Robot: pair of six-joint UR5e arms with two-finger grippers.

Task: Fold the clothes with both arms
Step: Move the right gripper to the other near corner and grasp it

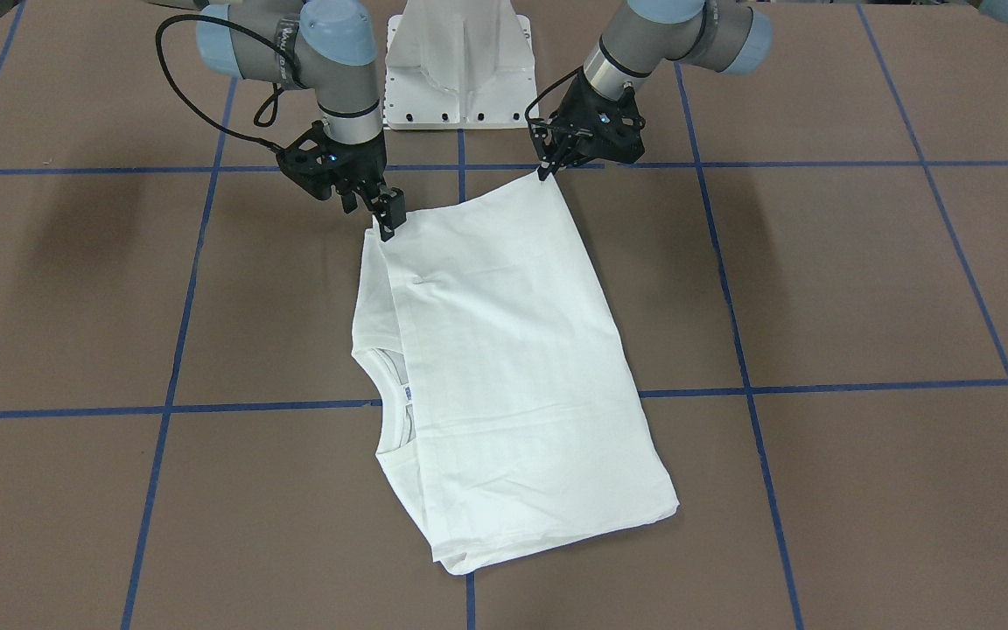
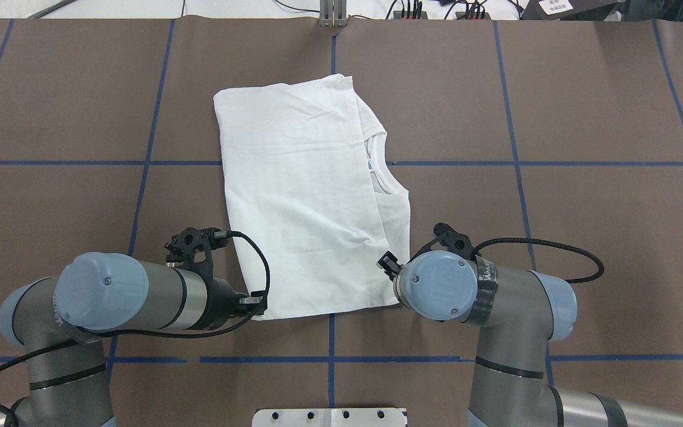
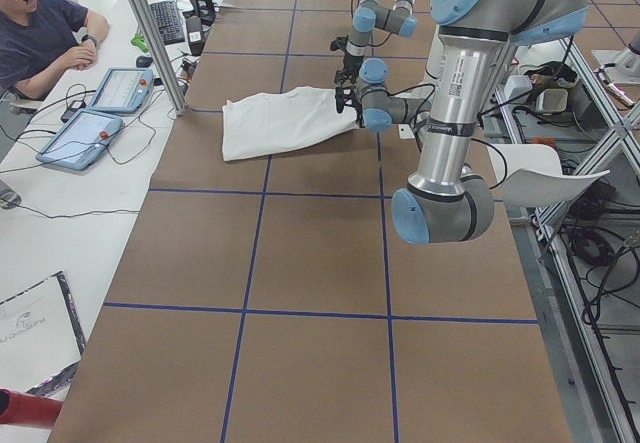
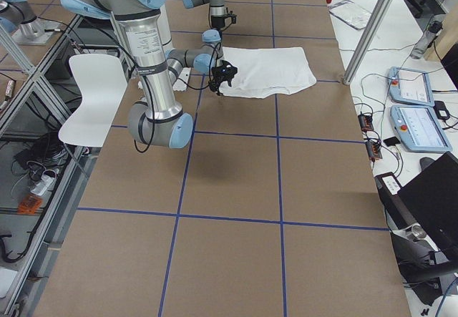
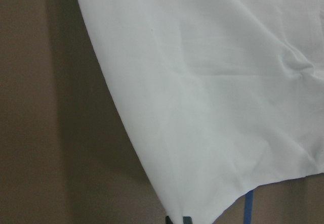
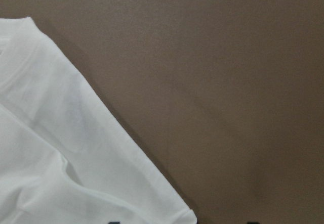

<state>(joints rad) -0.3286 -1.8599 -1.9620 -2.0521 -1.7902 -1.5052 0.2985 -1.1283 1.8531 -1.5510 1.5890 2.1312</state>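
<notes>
The white T-shirt (image 1: 504, 350) lies folded into a long rectangle on the brown table, its ribbed collar (image 1: 395, 404) and small neck label (image 2: 370, 165) showing along one side. No black text shows on the shirt. My left gripper (image 1: 546, 173) is shut on the shirt's near corner; in the left wrist view the cloth (image 5: 212, 82) runs down to the dark fingertip (image 5: 177, 220). My right gripper (image 1: 370, 215) stands open at the other near corner. In the right wrist view the fingertips (image 6: 112, 222) sit far apart at the bottom edge, with the shirt's corner (image 6: 50, 158) between them.
The white pedestal base (image 1: 458, 61) stands just behind the shirt's near edge. Blue tape lines (image 2: 332, 332) grid the brown table. An operator (image 3: 40, 33) sits at a side bench with control tablets (image 3: 90, 123). Bare table lies on both sides of the shirt.
</notes>
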